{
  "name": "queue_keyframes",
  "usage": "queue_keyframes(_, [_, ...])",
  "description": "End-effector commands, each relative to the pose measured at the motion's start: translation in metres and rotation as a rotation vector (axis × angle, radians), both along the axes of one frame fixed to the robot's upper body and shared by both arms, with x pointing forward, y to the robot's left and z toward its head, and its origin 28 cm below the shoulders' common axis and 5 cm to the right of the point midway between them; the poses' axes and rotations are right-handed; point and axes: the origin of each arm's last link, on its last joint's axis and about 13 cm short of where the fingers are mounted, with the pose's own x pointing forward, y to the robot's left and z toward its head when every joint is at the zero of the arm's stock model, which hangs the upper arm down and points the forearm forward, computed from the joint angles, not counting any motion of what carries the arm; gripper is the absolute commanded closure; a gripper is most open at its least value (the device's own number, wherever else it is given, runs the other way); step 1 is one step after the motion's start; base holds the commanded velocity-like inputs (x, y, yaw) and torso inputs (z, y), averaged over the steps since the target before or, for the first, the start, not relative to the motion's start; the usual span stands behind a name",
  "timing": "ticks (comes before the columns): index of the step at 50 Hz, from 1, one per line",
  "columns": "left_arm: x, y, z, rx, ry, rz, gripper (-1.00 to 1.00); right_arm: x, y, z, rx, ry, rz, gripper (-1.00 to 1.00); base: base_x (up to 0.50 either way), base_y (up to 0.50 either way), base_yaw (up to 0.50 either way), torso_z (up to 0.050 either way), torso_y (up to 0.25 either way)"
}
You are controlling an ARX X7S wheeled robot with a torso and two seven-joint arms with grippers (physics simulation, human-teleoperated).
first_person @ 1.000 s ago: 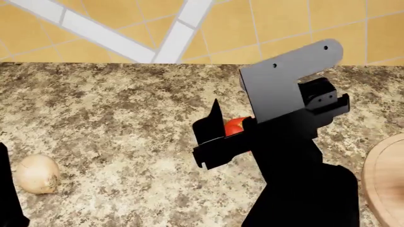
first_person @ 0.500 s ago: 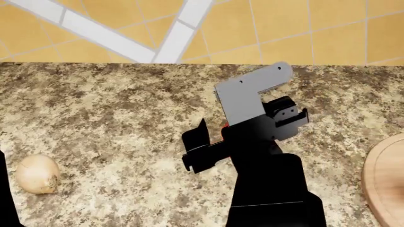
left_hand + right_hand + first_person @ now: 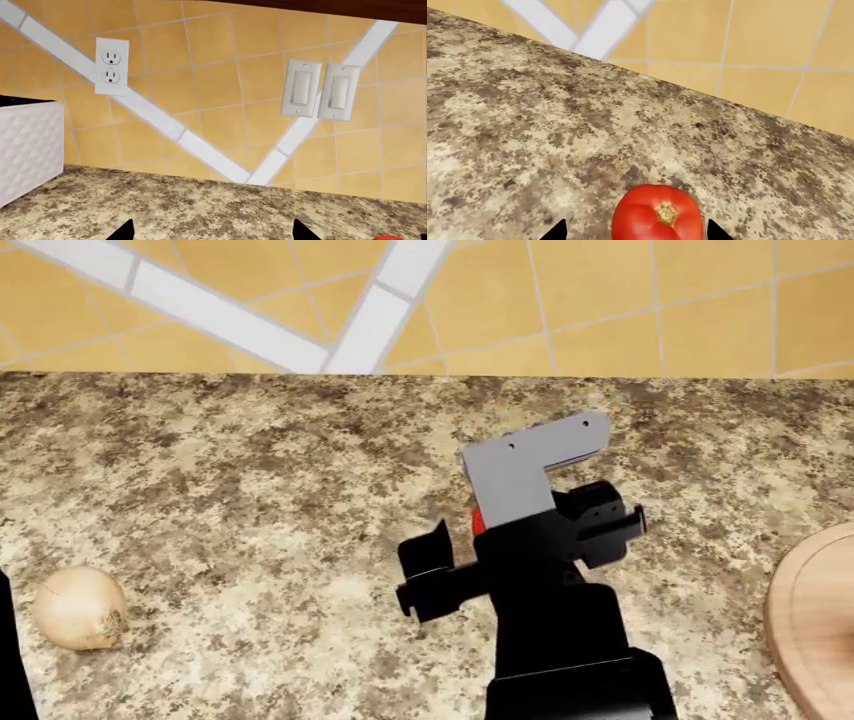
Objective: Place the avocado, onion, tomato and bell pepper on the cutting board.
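Speckled brown-beige granite countertop, runs up to tiled wall. Sitting on it: pale tan papery onion far left, shiny red round tomato mid-counter, round light-wood cutting board at right edge, white textured box-like appliance near wall.

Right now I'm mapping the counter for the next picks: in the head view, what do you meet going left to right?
onion → right tool over the tomato → cutting board at the right edge.
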Motion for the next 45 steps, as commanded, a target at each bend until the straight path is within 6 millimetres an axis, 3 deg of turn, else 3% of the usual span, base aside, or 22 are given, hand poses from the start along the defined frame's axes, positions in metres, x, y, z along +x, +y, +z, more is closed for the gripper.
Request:
queue_keyframes(1, [-0.002,0.0,0.0,-0.003,0.005,-0.004,-1.0,0.004,0.0,-0.009,0.0,0.019,-0.017,-1.0,0.0,0.0,0.0,0.0,0.0])
queue_keyframes(16, [-0.007,0.0,-0.001,-0.008,0.017,-0.009,-1.0,0.017,-0.004,-0.027,-0.023,0.052,-0.082,-1.0,0.0,0.0,0.0,0.0,0.0])
queue_keyframes(38, [-0.007,-0.001,-0.002,-0.012,0.021,-0.013,-1.0,0.024,-0.003,-0.034,-0.024,0.068,-0.09,-1.0,0.0,0.0,0.0,0.0,0.0])
queue_keyframes(39, [-0.007,-0.001,-0.002,-0.013,0.02,-0.013,-1.0,0.023,-0.003,-0.034,-0.021,0.067,-0.09,1.0,0.0,0.0,0.0,0.0,0.0])
queue_keyframes(45, [-0.008,-0.001,-0.003,-0.016,0.023,-0.014,-1.0,0.019,-0.002,-0.033,-0.005,0.063,-0.081,1.0,0.0,0.0,0.0,0.0,0.0])
